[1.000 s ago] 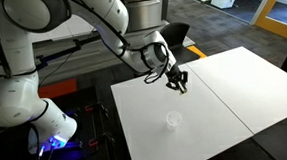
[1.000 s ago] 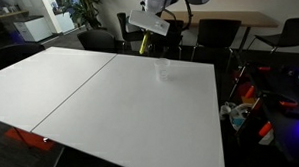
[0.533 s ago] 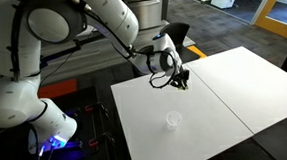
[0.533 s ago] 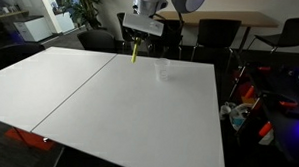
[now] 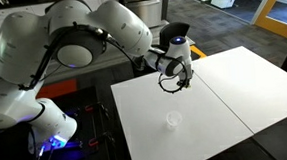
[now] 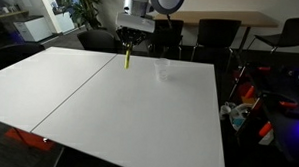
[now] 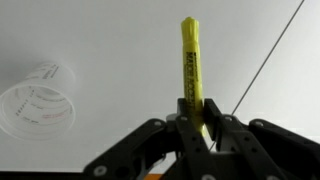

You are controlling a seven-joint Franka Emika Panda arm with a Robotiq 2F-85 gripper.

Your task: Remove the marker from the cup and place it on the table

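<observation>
- The end effector (image 7: 195,125) is closed tight on a thin yellow marker (image 7: 190,65), pinching its upper end.
- The marker hangs upright below the fingers, over the white desk (image 7: 110,40).
- A small translucent cup (image 7: 38,100) stands on the desk to one side of the end effector, apart from the marker.

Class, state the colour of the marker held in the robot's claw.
Yellow. The marker shows best in the wrist view, gripped by the claw.
</observation>
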